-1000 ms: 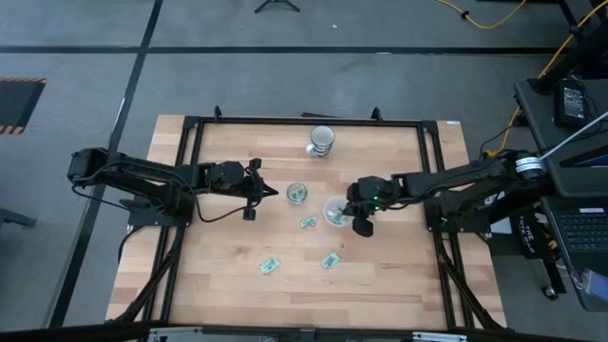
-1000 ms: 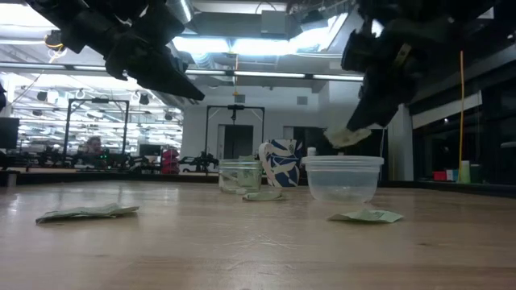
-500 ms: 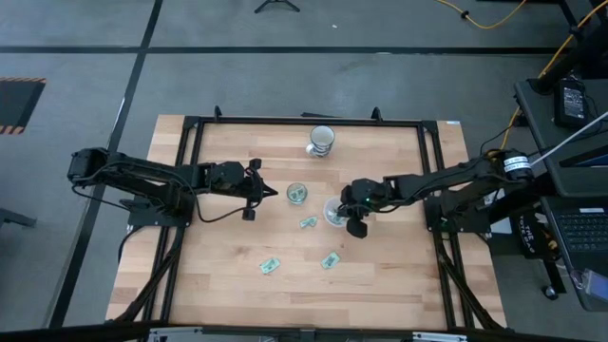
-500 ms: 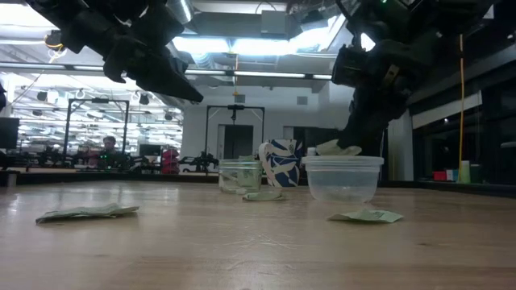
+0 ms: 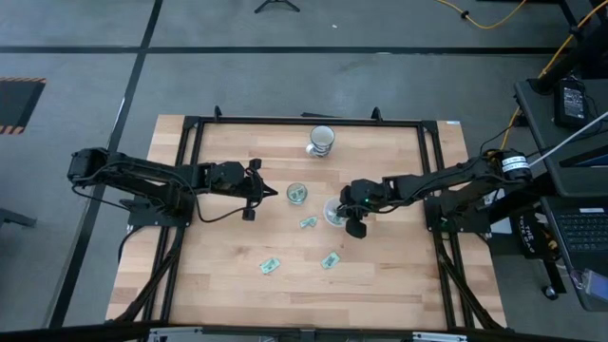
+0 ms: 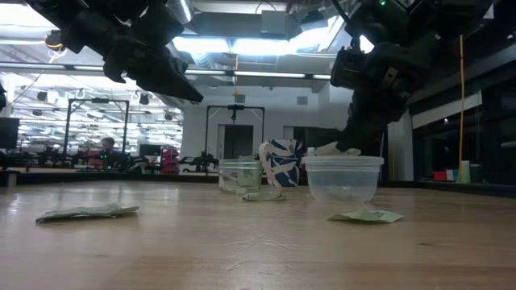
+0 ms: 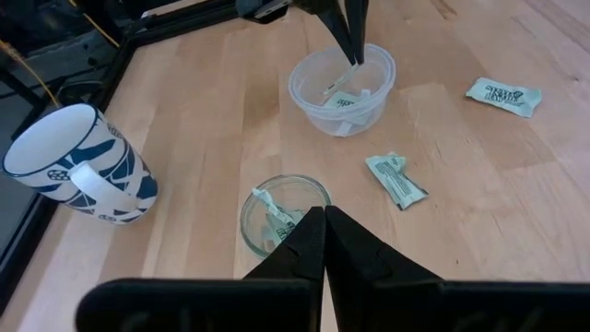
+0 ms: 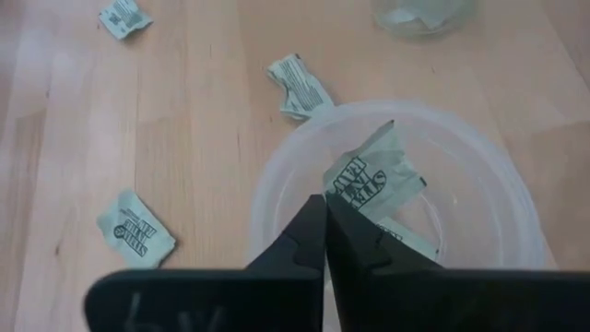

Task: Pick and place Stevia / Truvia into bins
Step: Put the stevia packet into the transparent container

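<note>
Packets lie partly sorted around the plastic cup [image 5: 334, 211], our landmark near the table's middle. Nearest us, two loose packets [image 5: 271, 266] [image 5: 330, 259] rest well in front of the cup. A third [image 5: 308, 223] lies just beside it, between it and the glass [image 5: 297, 195]. Our right gripper [image 8: 324, 214] hangs over the cup, fingers pinched on a packet [image 8: 369, 175] dipped inside, above others already there. The glass beyond holds at least one more. Our left gripper [image 7: 323, 221] waits past the glass with fingers pressed together, empty. Farthest stands a mug [image 5: 321, 141]. We judge three packets remain after this drop.
</note>
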